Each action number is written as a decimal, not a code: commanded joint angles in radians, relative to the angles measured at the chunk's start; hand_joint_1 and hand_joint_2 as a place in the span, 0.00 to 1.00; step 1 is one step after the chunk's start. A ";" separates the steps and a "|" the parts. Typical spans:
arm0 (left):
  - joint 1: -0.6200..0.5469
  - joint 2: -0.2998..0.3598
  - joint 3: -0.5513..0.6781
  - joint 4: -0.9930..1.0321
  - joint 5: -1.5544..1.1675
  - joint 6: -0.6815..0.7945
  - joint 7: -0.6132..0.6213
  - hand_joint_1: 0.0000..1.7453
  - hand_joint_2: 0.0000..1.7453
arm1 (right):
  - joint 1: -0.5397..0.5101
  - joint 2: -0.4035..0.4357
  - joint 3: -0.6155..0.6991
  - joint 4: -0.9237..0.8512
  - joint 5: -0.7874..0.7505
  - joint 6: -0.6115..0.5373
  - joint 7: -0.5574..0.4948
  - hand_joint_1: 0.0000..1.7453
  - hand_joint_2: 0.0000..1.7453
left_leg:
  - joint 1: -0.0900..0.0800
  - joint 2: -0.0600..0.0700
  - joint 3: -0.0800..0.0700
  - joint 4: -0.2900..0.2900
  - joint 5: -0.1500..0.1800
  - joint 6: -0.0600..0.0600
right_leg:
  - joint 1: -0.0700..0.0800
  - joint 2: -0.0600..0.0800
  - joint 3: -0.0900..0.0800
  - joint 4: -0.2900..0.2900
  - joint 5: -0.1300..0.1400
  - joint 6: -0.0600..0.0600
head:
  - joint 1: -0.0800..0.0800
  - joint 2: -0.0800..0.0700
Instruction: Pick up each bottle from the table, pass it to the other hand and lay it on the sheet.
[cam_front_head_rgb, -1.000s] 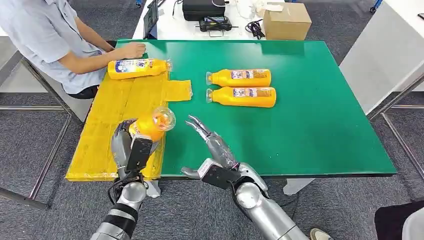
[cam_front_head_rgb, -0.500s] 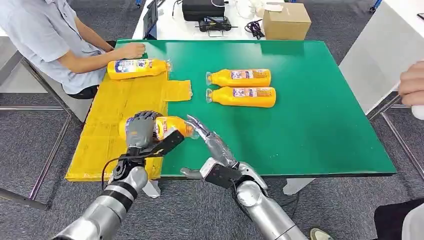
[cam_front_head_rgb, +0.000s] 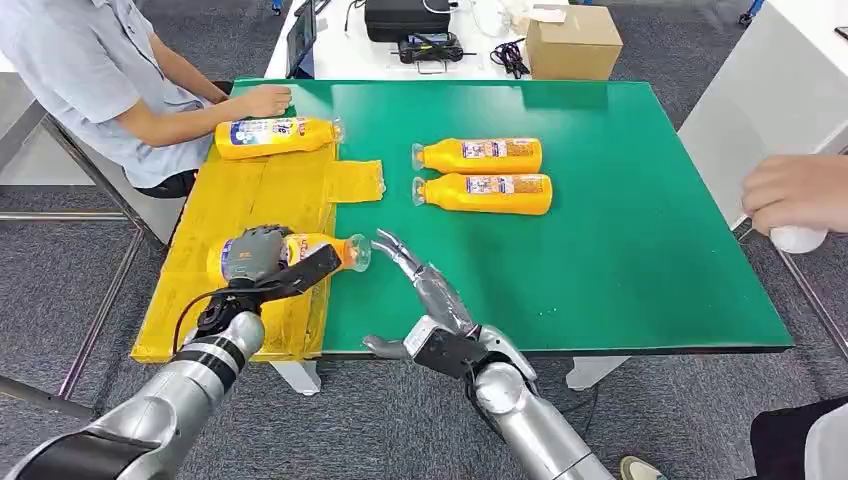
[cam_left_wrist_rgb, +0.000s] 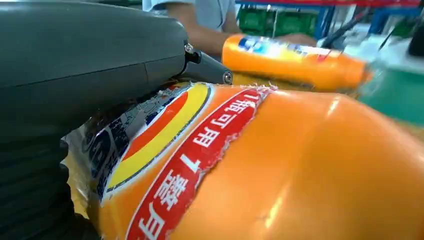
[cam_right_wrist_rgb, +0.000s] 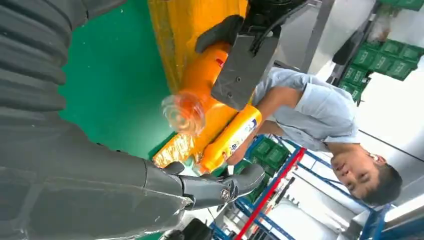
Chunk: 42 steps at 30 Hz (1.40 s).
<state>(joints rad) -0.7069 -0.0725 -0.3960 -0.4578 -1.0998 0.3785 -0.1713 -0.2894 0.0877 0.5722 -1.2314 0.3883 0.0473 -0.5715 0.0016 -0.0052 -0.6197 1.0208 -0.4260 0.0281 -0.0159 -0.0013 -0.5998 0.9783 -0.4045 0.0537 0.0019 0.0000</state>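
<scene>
You're holding the bottle (cam_front_head_rgb: 300, 252) in the left robot hand (cam_front_head_rgb: 252, 254), fingers wrapped over its labelled body. It's lying nearly flat above the yellow sheet (cam_front_head_rgb: 250, 200), at the sheet's edge next to the green counter (cam_front_head_rgb: 620, 220), clear cap end pointing toward the right robot hand (cam_front_head_rgb: 425, 285). I can't tell if it's touching the sheet yet.

Right robot hand is sitting just beside the cap, fingers spread and holding nothing, so it looks like the handover is done and the laying step is what's in hand.

To do it well:
- keep the bottle level and lower until the body is bearing on the sheet before you're loosening the fingers
- it's a round, smooth, glossy plastic body, so it's likely to roll; release slowly, and open upward rather than sideways
- keep the whole length over the sheet, the cap end is sitting close to the edge

Label wrap is a thin printed film, looking torn and wrinkled in the left wrist view, so the fingers may be gripping on loose film.

Sheet is looking crinkly, like taped foil.

One more laid bottle (cam_front_head_rgb: 275, 137) is lying beyond the left robot hand on the sheet, by a person's hand (cam_front_head_rgb: 262, 100). Two bottles (cam_front_head_rgb: 482, 174) are waiting on the counter beyond the right robot hand.
</scene>
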 joint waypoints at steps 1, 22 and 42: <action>-0.070 0.060 -0.030 0.165 -0.027 -0.097 0.039 1.00 1.00 | -0.015 -0.001 -0.008 0.040 -0.009 0.009 -0.014 0.00 1.00 | 0.001 0.002 0.005 0.000 -0.002 -0.002 | 0.001 0.002 0.004 0.000 -0.001 -0.002 | 0.000 0.000; -0.037 0.058 -0.030 0.187 -0.036 -0.161 0.035 1.00 1.00 | -0.022 0.003 -0.007 0.057 -0.014 0.009 -0.021 0.00 1.00 | 0.000 0.004 0.008 -0.002 -0.001 -0.002 | 0.001 0.003 0.005 0.000 0.000 -0.002 | 0.000 0.000; 0.002 0.055 -0.032 0.208 -0.057 -0.232 0.098 0.61 1.00 | -0.042 0.011 -0.009 0.100 -0.025 0.013 -0.027 0.00 1.00 | -0.001 0.005 0.012 -0.003 -0.001 -0.002 | 0.000 0.004 0.009 0.000 0.000 -0.002 | 0.000 0.000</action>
<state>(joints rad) -0.7520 -0.0298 -0.4261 -0.3376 -1.1608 0.1766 -0.0901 -0.2864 0.0973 0.5722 -1.2127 0.3674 0.0553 -0.5921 0.0015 -0.0048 -0.6123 1.0201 -0.4265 0.0274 -0.0159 -0.0010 -0.5935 0.9796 -0.4049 0.0533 0.0019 0.0000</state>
